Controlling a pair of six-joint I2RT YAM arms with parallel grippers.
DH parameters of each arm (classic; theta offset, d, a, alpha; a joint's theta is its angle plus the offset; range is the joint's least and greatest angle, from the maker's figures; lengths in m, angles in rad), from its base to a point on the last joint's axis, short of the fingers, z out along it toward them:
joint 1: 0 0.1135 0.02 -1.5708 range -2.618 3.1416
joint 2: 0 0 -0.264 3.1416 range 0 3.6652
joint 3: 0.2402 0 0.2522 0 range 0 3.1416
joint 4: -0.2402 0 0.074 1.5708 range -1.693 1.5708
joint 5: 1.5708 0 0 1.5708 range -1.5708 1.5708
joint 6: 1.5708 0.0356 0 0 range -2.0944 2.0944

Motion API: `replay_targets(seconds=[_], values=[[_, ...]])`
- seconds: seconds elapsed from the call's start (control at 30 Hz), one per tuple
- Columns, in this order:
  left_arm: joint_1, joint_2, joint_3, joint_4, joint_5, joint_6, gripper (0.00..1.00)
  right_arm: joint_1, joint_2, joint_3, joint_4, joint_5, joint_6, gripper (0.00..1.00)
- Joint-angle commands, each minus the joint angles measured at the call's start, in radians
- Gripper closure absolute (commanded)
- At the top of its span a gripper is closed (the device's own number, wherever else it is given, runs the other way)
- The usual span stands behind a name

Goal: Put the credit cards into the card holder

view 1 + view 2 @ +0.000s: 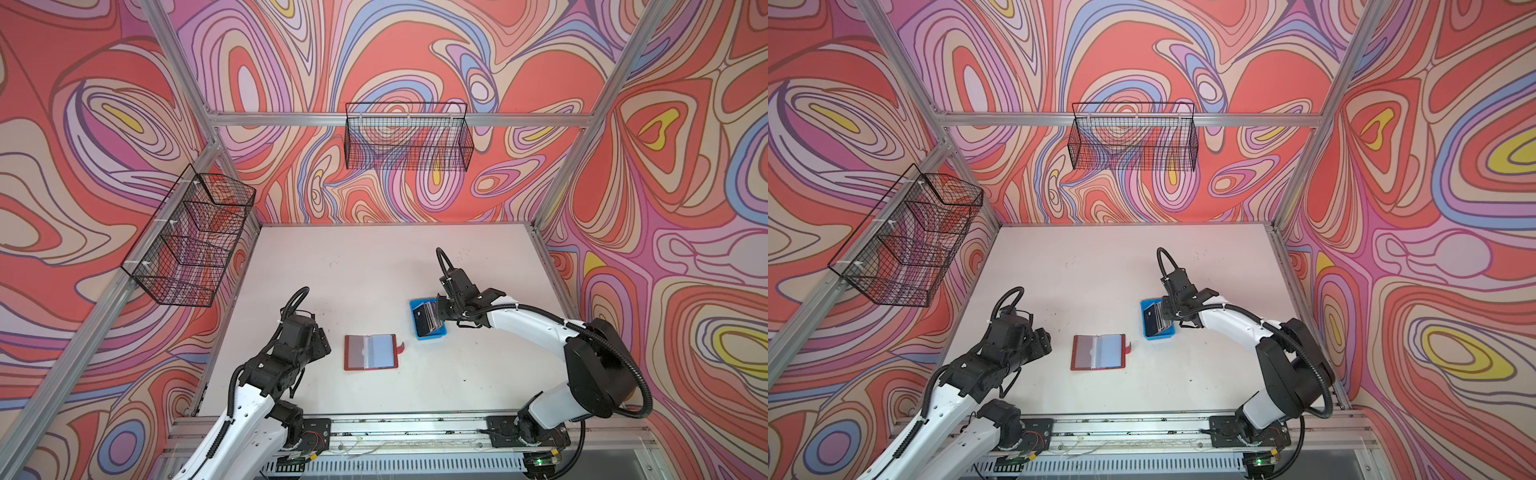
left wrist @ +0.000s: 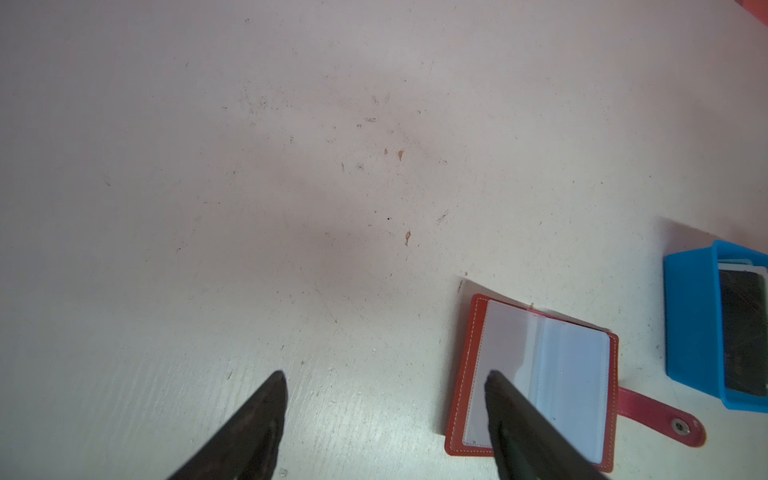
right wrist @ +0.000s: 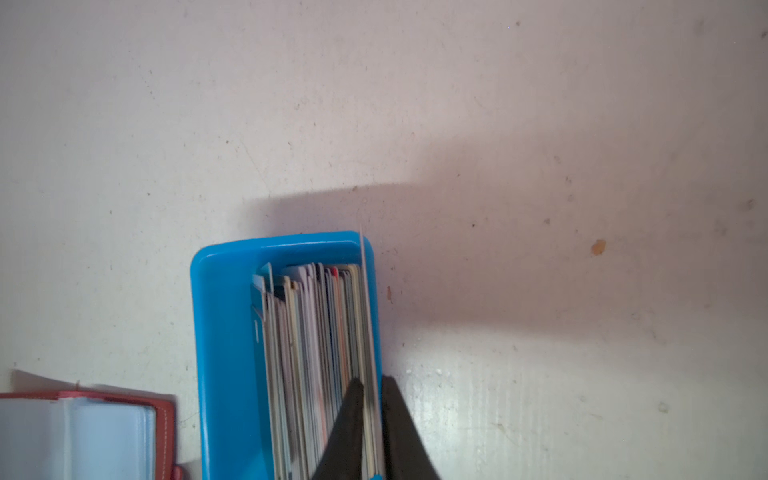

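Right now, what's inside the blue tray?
The credit cards stand on edge, packed across the blue tray. The right gripper is closed on the outermost one, by the wall. The tray's floor and most card faces are hidden.

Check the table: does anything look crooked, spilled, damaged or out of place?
One pale card sticks up above the other cards, against the wall of the blue tray, where the right gripper pinches it. Brown specks mark the table. The open wallet lies flat; nothing is spilled.
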Motion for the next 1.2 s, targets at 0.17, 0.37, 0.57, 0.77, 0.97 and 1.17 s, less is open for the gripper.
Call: replay_targets(seconds=[0.17,0.37,0.57,0.77,0.97,1.17], values=[[-0.003,-0.019,-0.042,0.015,0.078,-0.052,0.23,-0.005,-0.128,-0.019,-0.029,0.048,0.045,1.00],[-0.002,-0.008,-0.130,0.162,0.245,-0.086,0.27,0.090,-0.380,-0.124,0.066,0.120,0.213,1.00],[-0.001,0.074,-0.170,0.272,0.374,-0.084,0.29,0.488,-0.389,-0.228,0.365,0.352,0.387,1.00],[-0.001,0.192,-0.206,0.380,0.447,-0.089,0.30,0.677,-0.069,-0.212,0.684,0.370,0.470,1.00],[-0.003,0.247,-0.222,0.434,0.460,-0.084,0.31,0.697,0.131,-0.185,0.829,0.324,0.498,1.00],[-0.002,0.281,-0.243,0.480,0.463,-0.092,0.31,0.697,0.186,-0.228,0.915,0.317,0.536,1.00]])
